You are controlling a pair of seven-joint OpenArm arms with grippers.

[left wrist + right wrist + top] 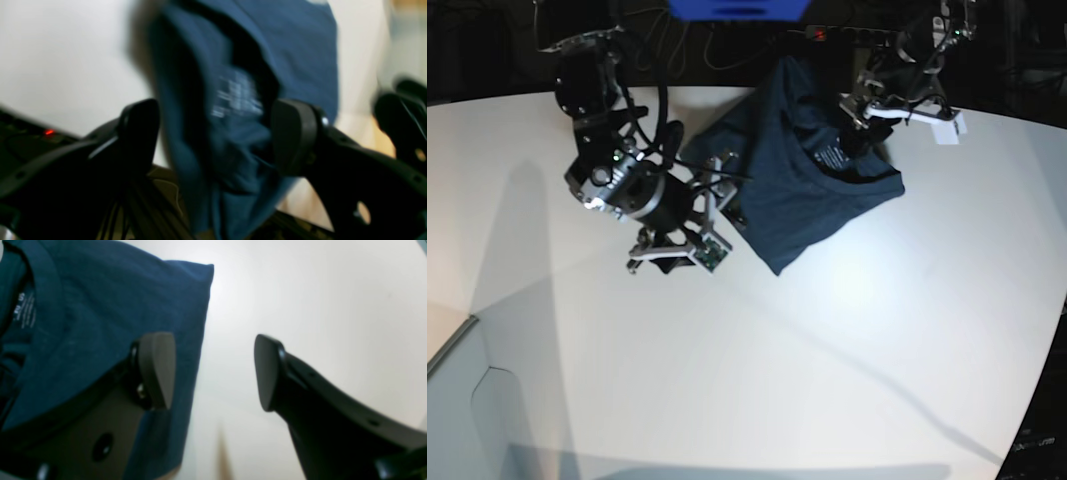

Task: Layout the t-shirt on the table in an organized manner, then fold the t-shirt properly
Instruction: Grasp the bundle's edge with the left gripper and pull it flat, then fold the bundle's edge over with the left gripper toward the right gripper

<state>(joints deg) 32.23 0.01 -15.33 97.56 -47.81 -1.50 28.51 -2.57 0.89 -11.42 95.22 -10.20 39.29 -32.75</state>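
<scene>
The dark navy t-shirt [807,195] lies rumpled at the back of the white table [827,350], its white neck label [831,157] facing up. My left gripper [859,125] hovers at the collar. In the left wrist view its fingers [140,133] stand wide apart, and blurred cloth [233,150] with the label [237,96] hangs loosely between them. My right gripper [727,205] is at the shirt's left edge. The right wrist view shows the right gripper [211,373] open, one finger [156,370] over the t-shirt [100,306] and the other over bare table [317,306].
A blue object [737,8] and a power strip with a red light [819,33] sit behind the table among cables. The table's curved edge [467,330] runs at the front left. In the left wrist view, part of the other arm [407,113] shows at the right.
</scene>
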